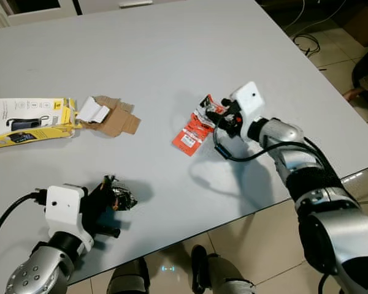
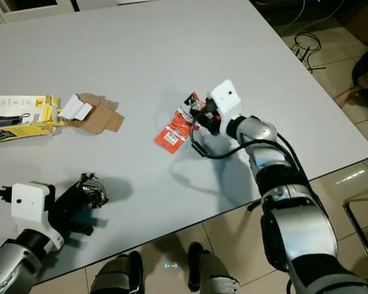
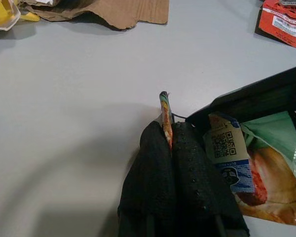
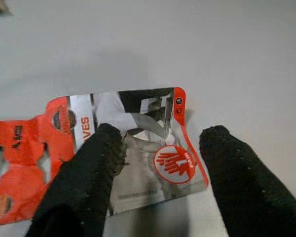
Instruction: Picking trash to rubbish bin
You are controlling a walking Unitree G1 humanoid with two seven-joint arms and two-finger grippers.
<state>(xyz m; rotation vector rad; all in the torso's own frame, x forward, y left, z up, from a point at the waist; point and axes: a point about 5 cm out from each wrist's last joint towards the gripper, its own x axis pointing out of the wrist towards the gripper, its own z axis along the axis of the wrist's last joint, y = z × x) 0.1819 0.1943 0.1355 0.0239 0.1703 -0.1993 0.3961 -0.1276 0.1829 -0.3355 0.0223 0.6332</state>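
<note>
A red and silver glove packet (image 1: 190,135) lies flat near the middle of the grey table (image 1: 172,55). My right gripper (image 1: 216,114) hovers at its far end, open. In the right wrist view its two fingers (image 4: 101,153) straddle the packet's (image 4: 148,170) silver end, and whether they touch it I cannot tell. Near the table's front edge my left gripper (image 1: 110,196) is shut on a crumpled dark snack wrapper (image 1: 124,199). The left wrist view shows the fingertips (image 3: 187,148) pinching the thin edge of that wrapper (image 3: 256,168).
A yellow box (image 1: 24,119) and torn brown cardboard (image 1: 113,116) lie at the table's left. Cables (image 1: 306,43) trail on the tiled floor past the right edge. My feet (image 1: 199,269) stand just below the front edge.
</note>
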